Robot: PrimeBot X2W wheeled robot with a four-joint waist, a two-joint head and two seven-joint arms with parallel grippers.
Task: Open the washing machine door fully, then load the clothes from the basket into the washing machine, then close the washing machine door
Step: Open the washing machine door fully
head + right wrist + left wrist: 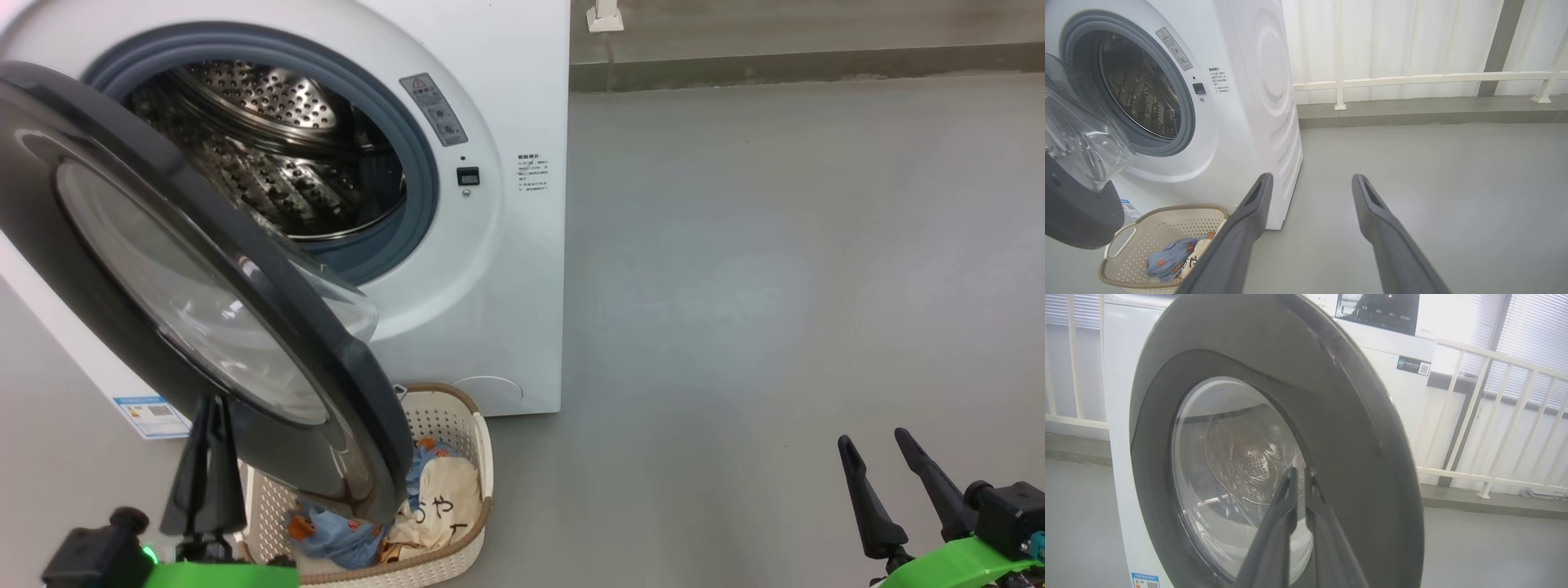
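The white washing machine (506, 286) stands at the upper left with its steel drum (269, 155) exposed. The washing machine door (343, 367), black-rimmed with a clear bowl window, hangs partly swung out over the basket (457, 425). The cream basket sits on the floor against the machine and holds the clothes (441, 498), blue and cream fabric. My left gripper (211, 402) is shut, empty, with its tips just before the door's outer face (1351, 437), at the window's edge; my left gripper (1299, 473) may touch it, I cannot tell. My right gripper (873, 441) is open and empty, low right of the basket (1159, 228) and clothes (1171, 255).
Bare grey floor (775, 286) stretches to the right of the machine. A raised kerb (800, 65) and a white railing (1412, 77) run along the back wall. The swung door covers the basket's left half from above.
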